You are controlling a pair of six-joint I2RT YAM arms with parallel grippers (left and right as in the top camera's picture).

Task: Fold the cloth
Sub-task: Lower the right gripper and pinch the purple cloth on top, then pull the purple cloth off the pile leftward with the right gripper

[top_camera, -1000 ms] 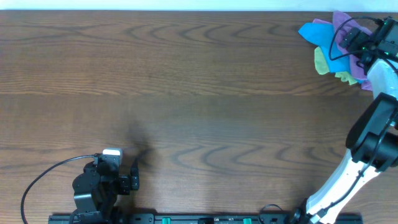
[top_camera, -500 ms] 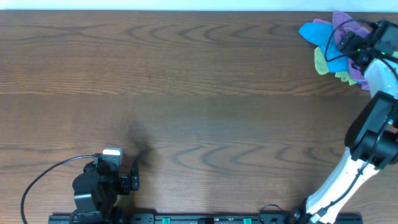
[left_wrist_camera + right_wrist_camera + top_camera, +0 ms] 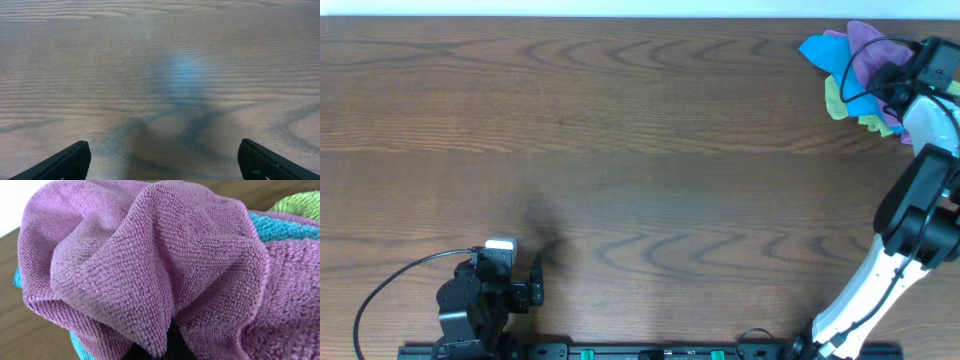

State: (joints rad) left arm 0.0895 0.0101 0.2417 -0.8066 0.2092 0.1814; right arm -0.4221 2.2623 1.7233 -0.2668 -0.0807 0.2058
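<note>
At the far right corner of the brown wooden table (image 3: 620,150), the right gripper (image 3: 169,342) seems clenched on the pinkish-purple square microfibre cloth (image 3: 150,255), probably to pull it off the bright blue cloth (image 3: 825,50) and the yellow-green cloth (image 3: 835,98) under it, while the left gripper (image 3: 162,160) rests released.
</note>
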